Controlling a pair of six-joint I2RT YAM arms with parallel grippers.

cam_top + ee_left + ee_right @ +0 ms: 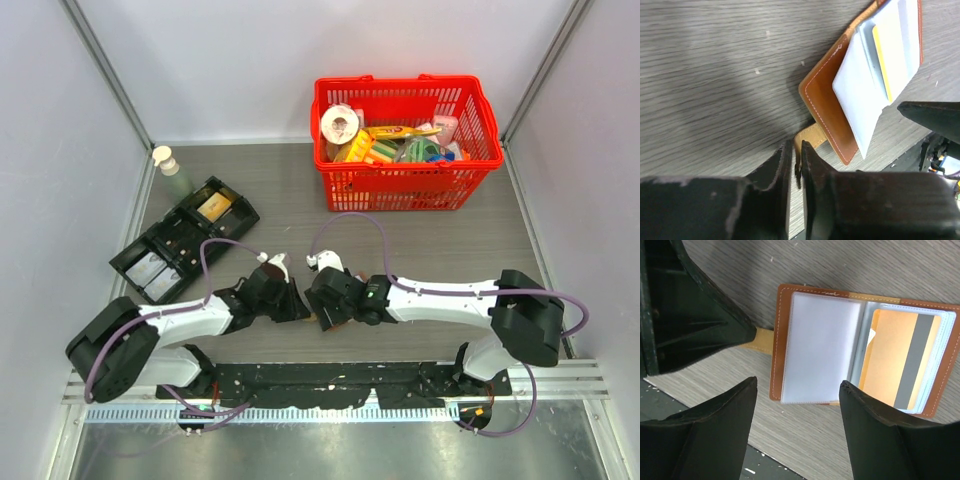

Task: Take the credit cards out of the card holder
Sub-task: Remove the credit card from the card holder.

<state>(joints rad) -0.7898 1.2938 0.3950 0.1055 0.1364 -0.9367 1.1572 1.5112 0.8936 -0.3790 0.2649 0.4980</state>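
Note:
The brown leather card holder (pixel 777 340) lies open on the table, pale plastic sleeves (pixel 820 347) up. An orange card with a grey stripe (pixel 905 360) sits in the right-hand sleeve. The holder also shows in the left wrist view (pixel 825 107), with a yellow card edge (pixel 880 55) between the sleeves. My left gripper (pixel 797 147) is shut on the holder's closing tab (pixel 812 135) and pins it at the holder's left edge. My right gripper (pixel 797 385) is open and empty just over the holder's near edge. In the top view both grippers (pixel 292 300) (pixel 328 305) meet over the holder, which is mostly hidden.
A red basket (pixel 405 185) full of goods stands at the back right. A black compartmented tray (pixel 185 240) and a small bottle (pixel 170 165) sit at the back left. The black base plate (pixel 330 380) runs along the near edge.

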